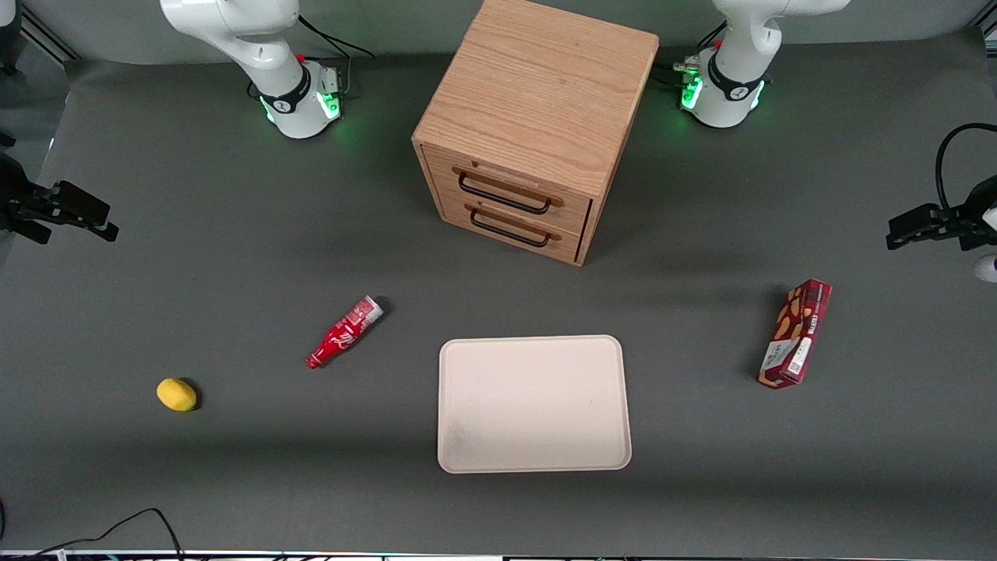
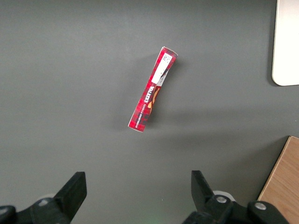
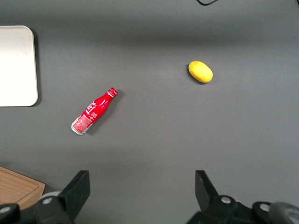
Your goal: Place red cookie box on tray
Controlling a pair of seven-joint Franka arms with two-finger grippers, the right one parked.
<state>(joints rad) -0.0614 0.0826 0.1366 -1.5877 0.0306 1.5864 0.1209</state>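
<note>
The red cookie box [image 1: 795, 334], a long narrow dark-red plaid carton picturing golden cookies, lies on the dark grey matte table [image 1: 234, 257] toward the working arm's end, well apart from the large flat cream-beige tray with rounded corners and low rim [image 1: 533, 460]. White label patches, one with a square code, sit at the box's end nearer the front camera; its side lettering is too small to read surely. The black two-finger pincer [image 2: 138, 191] hangs above the table near the box with its fingers spread wide, holding nothing. The light oak drawer cabinet [image 1: 537, 117] has two black-handled drawers. A small red Coca-Cola-style bottle [image 1: 344, 332] and a yellow oval fruit [image 1: 177, 394] lie toward the parked arm's end.
</note>
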